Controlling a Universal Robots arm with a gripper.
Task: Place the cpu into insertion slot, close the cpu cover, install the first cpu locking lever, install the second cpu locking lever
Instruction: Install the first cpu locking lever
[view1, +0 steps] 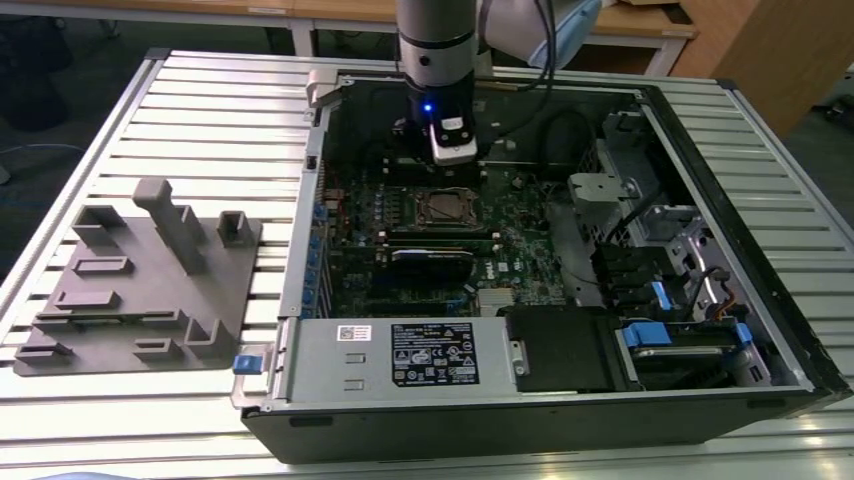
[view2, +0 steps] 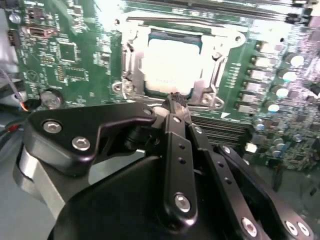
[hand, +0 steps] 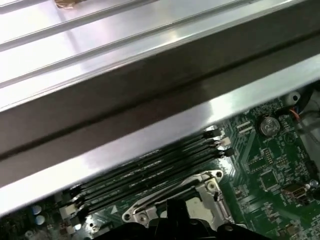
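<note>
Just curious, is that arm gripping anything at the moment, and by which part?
Nothing: the end effector hangs with closed fingertips just above the cpu, which sits in its socket.

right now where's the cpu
In the second wrist view the cpu sits in the insertion slot on the green board, just beyond the gripper.

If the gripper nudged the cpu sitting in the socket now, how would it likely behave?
The cpu looks flat, thin and rigid, so it would probably slide rather than tip or roll. Its shiny metal top suggests a slippery surface. The cpu cover frames it closely, so it would likely hardly shift. The gripper hovers just beside it.
</note>
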